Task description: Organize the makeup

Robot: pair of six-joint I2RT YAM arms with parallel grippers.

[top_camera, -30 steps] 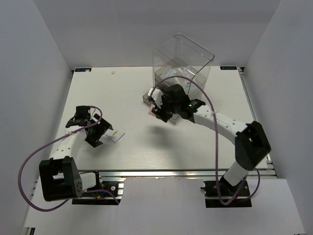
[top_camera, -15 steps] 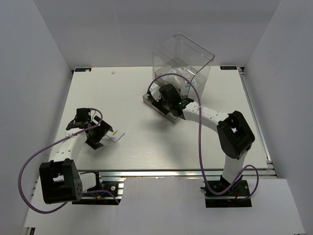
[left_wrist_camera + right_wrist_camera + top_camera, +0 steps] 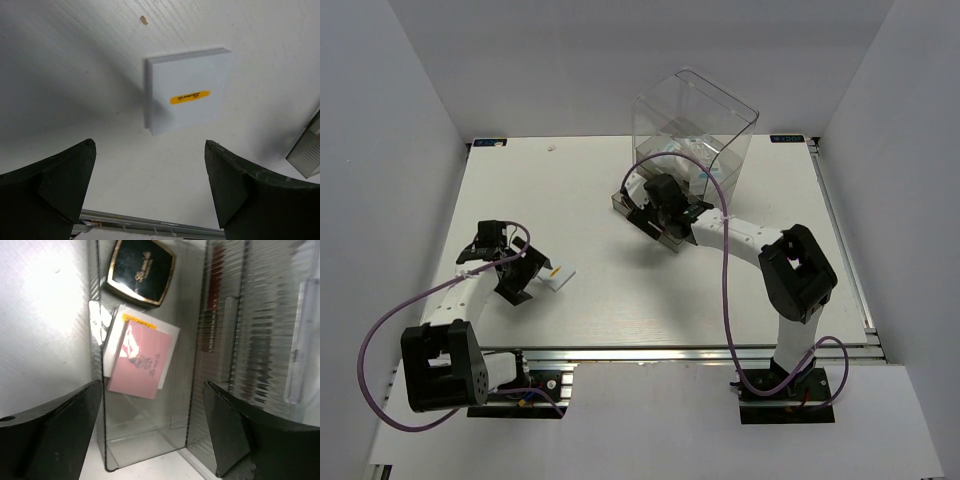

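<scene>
Left arm [image 3: 455,292], right arm [image 3: 752,238]: white links, black joints, purple cables [image 3: 724,300].

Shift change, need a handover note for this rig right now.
Left gripper open, empty, over the white flat box on the table.
Right gripper open, empty, above the clear drawer.
Done: black compact and pink square lie in the drawer, the pink square on a white item.
Left: the white flat box, likely into the drawer.
</scene>
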